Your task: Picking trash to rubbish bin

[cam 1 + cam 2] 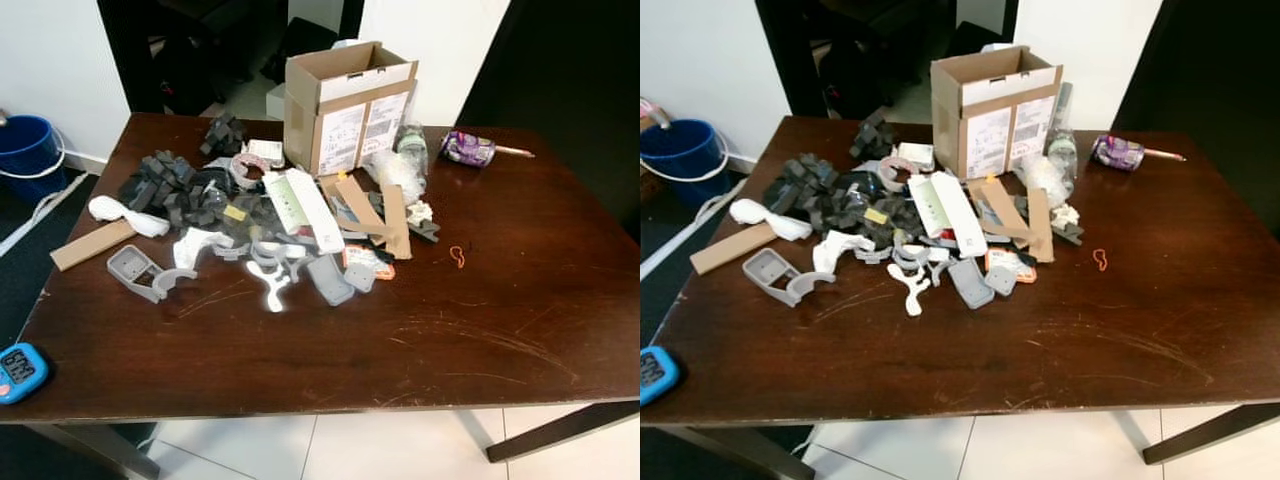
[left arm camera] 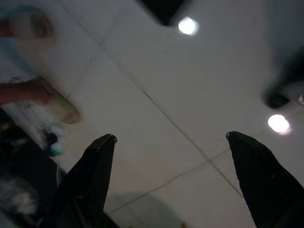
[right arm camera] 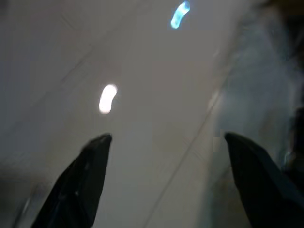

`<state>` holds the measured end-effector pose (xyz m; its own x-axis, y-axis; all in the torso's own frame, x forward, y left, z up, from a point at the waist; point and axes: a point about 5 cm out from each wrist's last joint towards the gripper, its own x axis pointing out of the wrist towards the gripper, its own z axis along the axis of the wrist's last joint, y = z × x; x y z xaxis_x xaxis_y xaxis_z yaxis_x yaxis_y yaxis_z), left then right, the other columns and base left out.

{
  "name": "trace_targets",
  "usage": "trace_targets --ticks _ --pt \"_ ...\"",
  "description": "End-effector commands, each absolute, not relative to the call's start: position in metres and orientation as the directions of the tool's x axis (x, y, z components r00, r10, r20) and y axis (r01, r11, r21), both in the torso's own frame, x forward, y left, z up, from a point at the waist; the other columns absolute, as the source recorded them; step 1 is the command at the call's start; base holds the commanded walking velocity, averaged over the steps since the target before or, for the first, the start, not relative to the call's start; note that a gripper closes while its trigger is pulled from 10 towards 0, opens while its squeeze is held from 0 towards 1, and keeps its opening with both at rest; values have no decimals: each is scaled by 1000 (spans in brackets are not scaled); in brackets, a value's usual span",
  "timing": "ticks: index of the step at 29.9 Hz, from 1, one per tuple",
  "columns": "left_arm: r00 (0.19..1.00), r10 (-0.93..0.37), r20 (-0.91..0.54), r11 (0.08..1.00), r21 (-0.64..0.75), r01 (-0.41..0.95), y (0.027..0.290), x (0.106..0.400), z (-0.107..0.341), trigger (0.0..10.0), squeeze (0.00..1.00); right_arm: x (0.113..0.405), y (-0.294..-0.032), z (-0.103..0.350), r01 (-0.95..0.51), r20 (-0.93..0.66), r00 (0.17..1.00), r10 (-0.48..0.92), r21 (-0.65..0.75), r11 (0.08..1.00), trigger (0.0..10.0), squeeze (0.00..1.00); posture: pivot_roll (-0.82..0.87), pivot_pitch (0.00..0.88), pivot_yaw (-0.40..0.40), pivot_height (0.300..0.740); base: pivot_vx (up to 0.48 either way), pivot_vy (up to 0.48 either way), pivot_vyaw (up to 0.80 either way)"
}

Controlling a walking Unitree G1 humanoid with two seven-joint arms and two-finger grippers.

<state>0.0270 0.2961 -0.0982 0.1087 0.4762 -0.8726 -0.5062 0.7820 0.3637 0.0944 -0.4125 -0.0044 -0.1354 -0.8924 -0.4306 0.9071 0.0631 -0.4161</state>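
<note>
My left hand (image 2: 170, 137) hangs with its two fingers spread wide over pale floor tiles (image 2: 156, 85). My right hand (image 3: 166, 137) is spread wide too, over blurry floor. The trash pile (image 1: 260, 225) is up on the dark worktop (image 1: 480, 330), well apart from both hands. I count one cardboard box (image 1: 345, 105), one blue bucket (image 1: 28, 155), one crushed can (image 1: 467, 148).

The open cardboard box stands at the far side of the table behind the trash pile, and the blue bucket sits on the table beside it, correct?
Not quite. The cardboard box does stand behind the trash pile, but the left eye view shows the blue bucket on the floor, off the table's left side.
</note>
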Motion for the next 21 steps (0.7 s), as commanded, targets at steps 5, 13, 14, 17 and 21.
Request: trace_targets --ticks 5,13,14,17,21 --pt "59 625 -779 660 486 -572 337 13 -79 10000 0 113 -499 122 959 -119 -86 -989 -280 -50 10000 0 108 115 -70 740 0 0 0" --pt "82 666 -742 623 492 -608 349 21 -72 10000 0 123 -503 138 970 -70 -74 -995 -237 -55 10000 0 121 121 -71 740 0 0 0" --pt "91 677 -731 610 488 -624 352 24 -70 10000 0 125 -504 143 974 -53 -65 -996 -218 -52 10000 0 120 122 -69 740 0 0 0" --pt "109 704 -702 590 492 -640 360 31 -64 10000 0 135 -507 157 989 -24 -13 -1000 -146 -9 10000 0 123 128 -61 740 0 0 0" --pt "117 741 -661 554 505 -661 372 36 -55 10000 0 161 -505 182 988 38 151 -988 15 152 10000 0 121 129 -56 740 0 0 0"
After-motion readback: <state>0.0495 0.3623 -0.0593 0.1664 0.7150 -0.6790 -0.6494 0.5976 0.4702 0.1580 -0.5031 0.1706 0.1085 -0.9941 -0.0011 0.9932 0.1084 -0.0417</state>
